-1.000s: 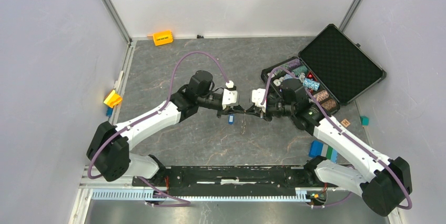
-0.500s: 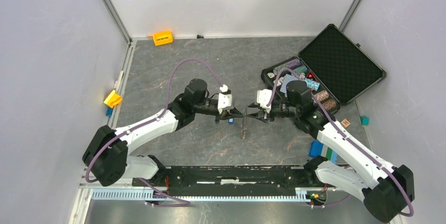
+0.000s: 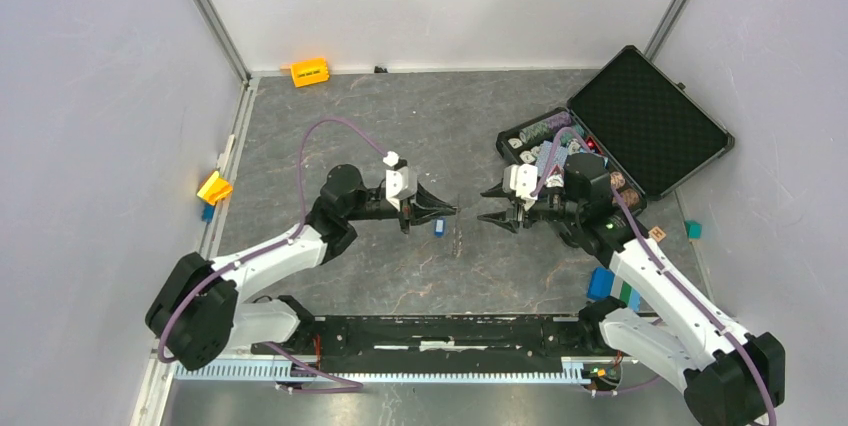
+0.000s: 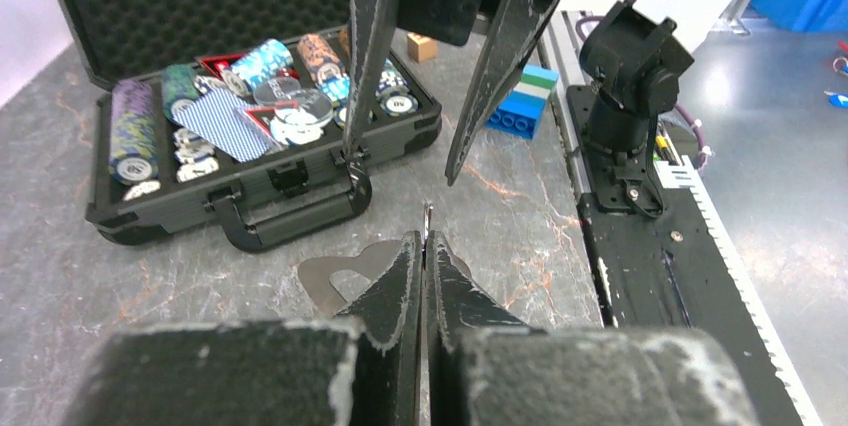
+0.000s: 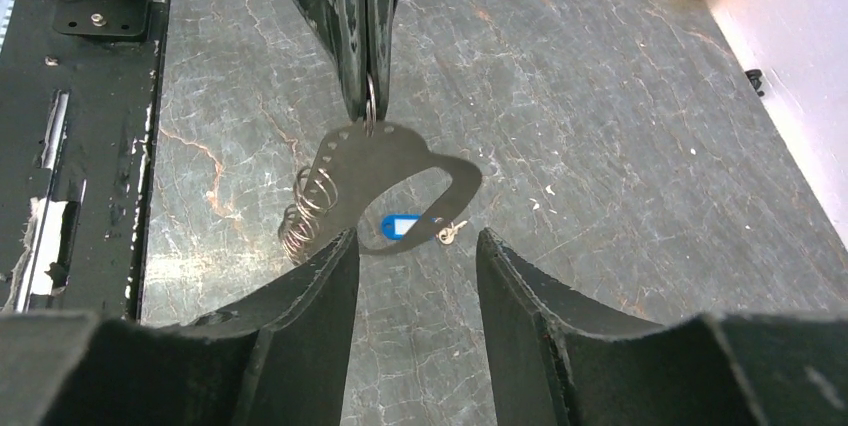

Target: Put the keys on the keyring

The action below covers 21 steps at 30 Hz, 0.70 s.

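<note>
**Thin hold on the keyring could be lost**

The keyring is clamped edge-on between the closed tips of the left gripper, at the centre of the top view. A flat grey plate with wire coils is hung below it. A sideways nudge during threading could twist it free. The right gripper is held apart and empty. The blue-tagged key is seen lying on the table beneath the plate, not yet threaded.

Keyring dangling, blue-tagged key seemingly lying nearby
</note>
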Each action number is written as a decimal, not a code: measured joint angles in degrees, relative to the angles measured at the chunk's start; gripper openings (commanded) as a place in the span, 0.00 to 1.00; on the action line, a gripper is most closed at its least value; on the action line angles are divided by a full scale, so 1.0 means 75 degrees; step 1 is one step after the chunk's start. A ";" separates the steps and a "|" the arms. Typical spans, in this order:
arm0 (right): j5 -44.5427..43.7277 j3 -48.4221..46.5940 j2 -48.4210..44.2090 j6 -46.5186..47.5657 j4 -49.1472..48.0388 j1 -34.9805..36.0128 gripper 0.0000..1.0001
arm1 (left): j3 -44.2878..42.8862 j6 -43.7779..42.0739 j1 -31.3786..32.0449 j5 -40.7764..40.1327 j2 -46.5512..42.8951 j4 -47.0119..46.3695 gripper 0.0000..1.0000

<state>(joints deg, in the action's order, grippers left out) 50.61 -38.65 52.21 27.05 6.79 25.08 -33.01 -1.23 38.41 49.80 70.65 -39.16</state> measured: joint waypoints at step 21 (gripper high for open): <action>-0.1682 0.0207 0.1979 -0.0233 -0.1320 0.0871 0.62 | -0.2034 -0.0839 -0.1880 -0.2116 -0.1880 0.5348 0.02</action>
<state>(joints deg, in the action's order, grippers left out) 38.00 -37.10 67.05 25.30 -3.11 31.62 -48.27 -7.53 24.32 33.93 56.55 0.95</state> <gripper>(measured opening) 0.633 0.038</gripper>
